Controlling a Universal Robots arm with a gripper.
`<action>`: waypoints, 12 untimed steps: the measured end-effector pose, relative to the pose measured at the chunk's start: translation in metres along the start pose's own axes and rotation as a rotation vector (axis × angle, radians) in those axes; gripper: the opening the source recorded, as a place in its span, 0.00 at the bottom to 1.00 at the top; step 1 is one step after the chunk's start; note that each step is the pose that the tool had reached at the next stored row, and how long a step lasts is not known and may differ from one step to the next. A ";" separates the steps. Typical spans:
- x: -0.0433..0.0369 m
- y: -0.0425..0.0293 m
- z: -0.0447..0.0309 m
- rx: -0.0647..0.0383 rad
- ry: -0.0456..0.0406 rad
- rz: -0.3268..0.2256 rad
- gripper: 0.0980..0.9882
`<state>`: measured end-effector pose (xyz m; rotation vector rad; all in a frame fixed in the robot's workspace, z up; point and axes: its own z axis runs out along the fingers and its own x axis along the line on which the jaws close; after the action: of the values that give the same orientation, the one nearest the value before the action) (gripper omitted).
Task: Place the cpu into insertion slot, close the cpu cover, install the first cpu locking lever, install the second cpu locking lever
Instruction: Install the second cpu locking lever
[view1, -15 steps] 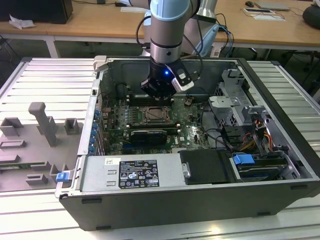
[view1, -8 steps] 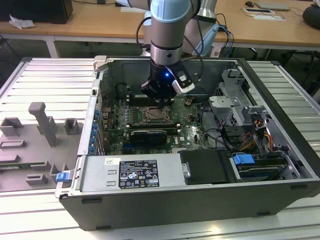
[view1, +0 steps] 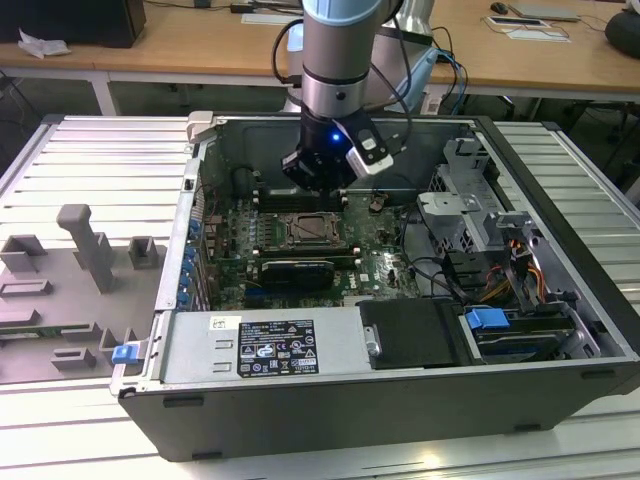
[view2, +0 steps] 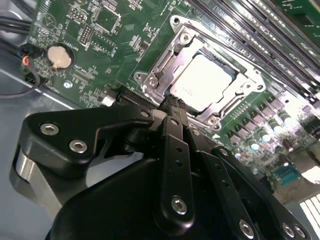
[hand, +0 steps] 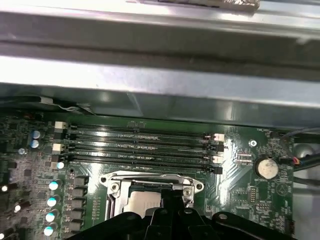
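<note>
**Gripper low over the socket, cpu seated under its frame**

A ribbed grey metal table carries an open computer case lying on its side, with pale wooden desks behind it.

In the exterior view, nearest the camera, the power supply box runs along the case's front wall. It bears a dark printed label with small white text and marks, and a blue plastic tab sticks out at its end toward the exterior view's left. Grey moulded fixtures stand on the table further to that side. Past the box lies the green circuit board, and on it the insertion slot.

The gripper hangs just above the far edge of that slot, under the arm's grey wrist, where a blue light glows. The tool is clenched shut, and it carries nothing that can be seen.

In the second wrist view the cpu lies flat in the socket, pale top up, with faint print on it. The cpu cover seems to lie down around it, though the angle is steep. The gripper's tip is just beside the cover's near rim. A coin cell sits well apart on the board.

In the first wrist view the long memory slots lie beyond the socket, then the case's grey wall.
</note>
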<state>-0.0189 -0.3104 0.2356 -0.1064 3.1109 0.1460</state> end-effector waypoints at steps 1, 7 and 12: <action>0.0000 -0.0002 -0.0005 0.000 -0.0001 0.000 0.01; 0.0008 -0.0073 -0.0012 0.000 -0.0001 0.000 0.01; 0.0017 -0.0203 -0.0025 0.000 0.0000 0.000 0.01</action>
<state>-0.0192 -0.3309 0.2362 -0.1063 3.1109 0.1462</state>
